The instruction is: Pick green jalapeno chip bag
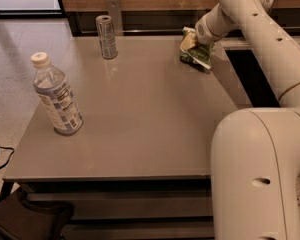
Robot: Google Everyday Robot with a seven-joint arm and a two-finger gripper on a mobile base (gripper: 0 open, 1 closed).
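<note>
The green jalapeno chip bag [197,57] lies at the far right corner of the grey table [140,119], close to its right edge; the gripper [190,42] is down on the bag's upper end, at the tip of the white arm [270,39] that reaches in from the right; the bag's top seems to lean against it. Whether the claw is spread or pinching the bag cannot be told from this side. A slim silver can [106,36] stands upright at the far edge, well left of the bag; a clear water bottle [56,96] stands upright near the left edge.
</note>
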